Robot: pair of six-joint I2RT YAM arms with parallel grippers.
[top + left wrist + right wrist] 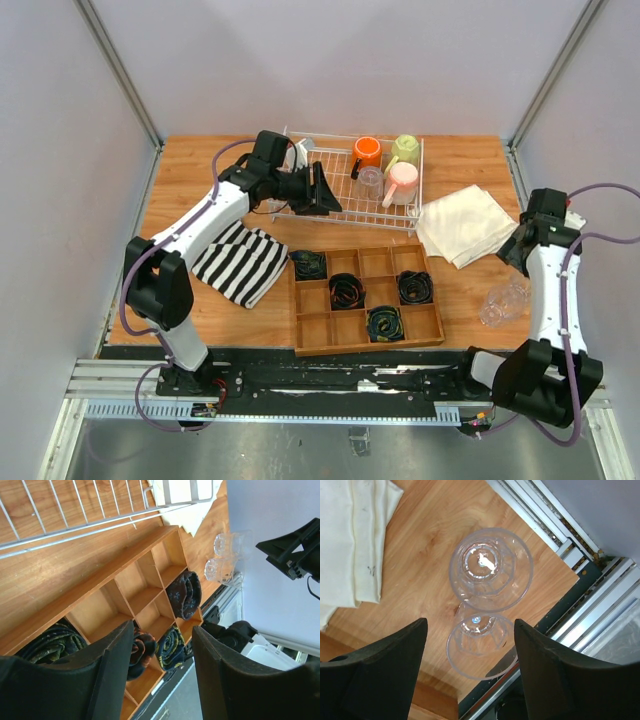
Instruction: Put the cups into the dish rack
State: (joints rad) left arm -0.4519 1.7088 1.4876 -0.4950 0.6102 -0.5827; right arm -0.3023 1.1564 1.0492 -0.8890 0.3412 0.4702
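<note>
The left fingers [107, 680] stand spread and empty while the right fingers [385, 670] hang spread over two clear tumblers [490, 570] at the desk's [425, 540] four o'clock, likely light, slick and brittle: pinch one wall at the rim.

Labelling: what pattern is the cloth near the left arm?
Cloth: black and white stripes; top external view.

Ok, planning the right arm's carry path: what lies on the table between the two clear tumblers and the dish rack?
A folded white cloth lies between the clear tumblers and the dish rack; the top view shows it.
</note>
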